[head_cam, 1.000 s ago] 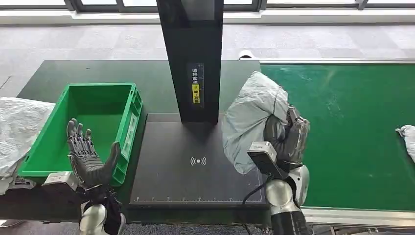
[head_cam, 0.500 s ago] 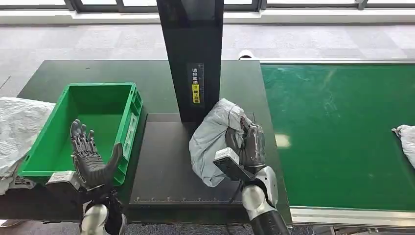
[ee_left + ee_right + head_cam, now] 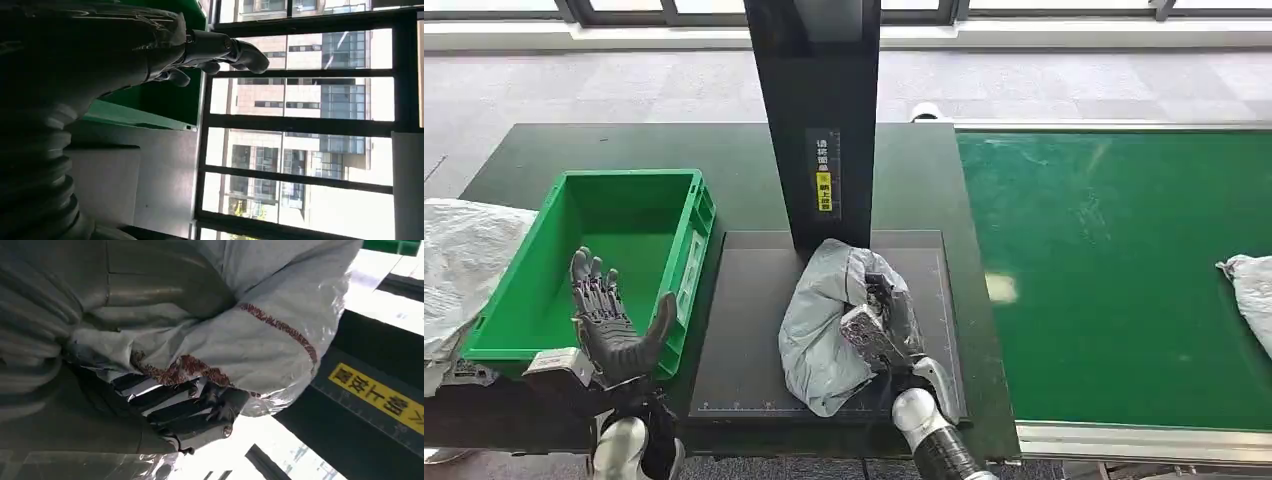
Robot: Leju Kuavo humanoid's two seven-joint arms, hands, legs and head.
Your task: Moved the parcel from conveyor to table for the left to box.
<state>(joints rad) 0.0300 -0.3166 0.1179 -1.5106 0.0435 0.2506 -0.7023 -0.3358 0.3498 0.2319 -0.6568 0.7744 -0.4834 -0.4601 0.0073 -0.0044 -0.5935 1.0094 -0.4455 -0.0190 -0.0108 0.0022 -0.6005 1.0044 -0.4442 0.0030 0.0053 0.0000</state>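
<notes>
A crumpled grey plastic parcel [image 3: 824,322] lies on the black scanner pad [image 3: 744,330] of the table, in front of the black post. My right hand [image 3: 882,312] grips the parcel's right side; in the right wrist view its dark fingers [image 3: 185,410] dig into the grey wrap [image 3: 280,315]. My left hand [image 3: 611,318] hovers open, palm up, over the near edge of the green box [image 3: 629,215], fingers spread with nothing in them. The left hand [image 3: 210,50] also appears in the left wrist view against the box wall.
The green conveyor belt [image 3: 1114,270] runs along the right, with another grey parcel [image 3: 1249,290] at its far right edge. A black scanner post [image 3: 816,120] stands behind the pad. A white sack [image 3: 459,265] lies left of the green box.
My right hand has carried the parcel leftward and down from the conveyor's edge onto the black pad. The left hand has barely moved.
</notes>
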